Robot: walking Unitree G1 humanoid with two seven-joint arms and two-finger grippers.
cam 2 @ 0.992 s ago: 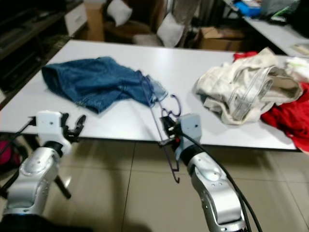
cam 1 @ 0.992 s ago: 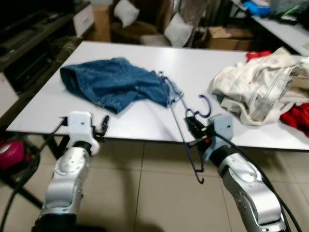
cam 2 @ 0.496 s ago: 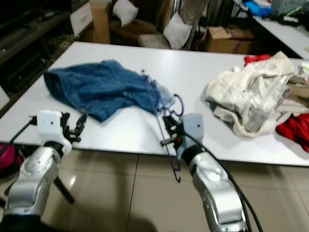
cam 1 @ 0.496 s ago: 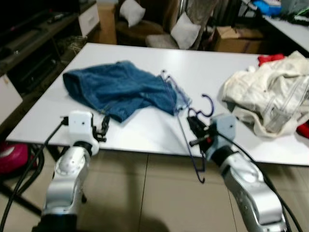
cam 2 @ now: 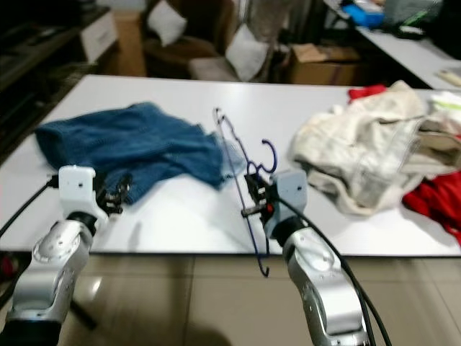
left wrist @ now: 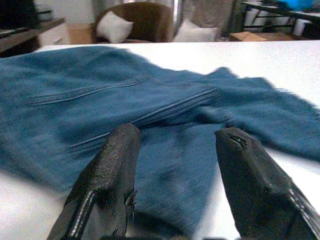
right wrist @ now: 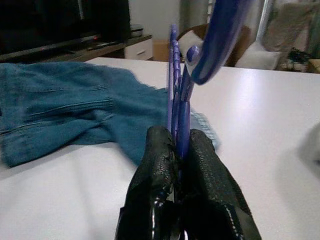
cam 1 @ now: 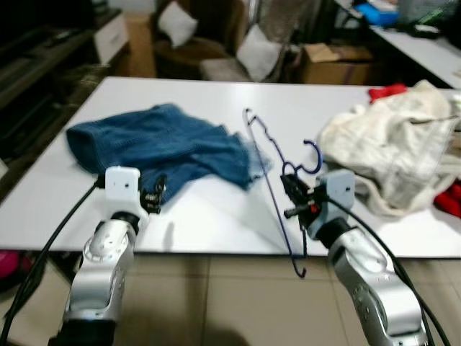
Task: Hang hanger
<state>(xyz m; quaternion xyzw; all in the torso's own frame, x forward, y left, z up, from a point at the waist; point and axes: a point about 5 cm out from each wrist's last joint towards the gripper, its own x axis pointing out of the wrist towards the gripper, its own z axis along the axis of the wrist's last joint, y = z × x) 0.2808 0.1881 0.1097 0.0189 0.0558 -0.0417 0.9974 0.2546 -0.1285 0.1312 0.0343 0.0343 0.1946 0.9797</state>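
A: Where's the hanger point(cam 1: 277, 169)?
B: Clamped in the right gripper point(right wrist: 177, 145) over the table's point(cam 1: 216, 216) near edge.
A: The left gripper point(left wrist: 175, 165)?
B: Spread open, low over the jeans point(cam 1: 155, 140). Keep the hanger upright and steady.

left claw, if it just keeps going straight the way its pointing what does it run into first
Most likely the blue denim garment. The left claw is open and aimed at the crumpled denim on the white table, with cloth showing between its fingers. How near is hard to judge.
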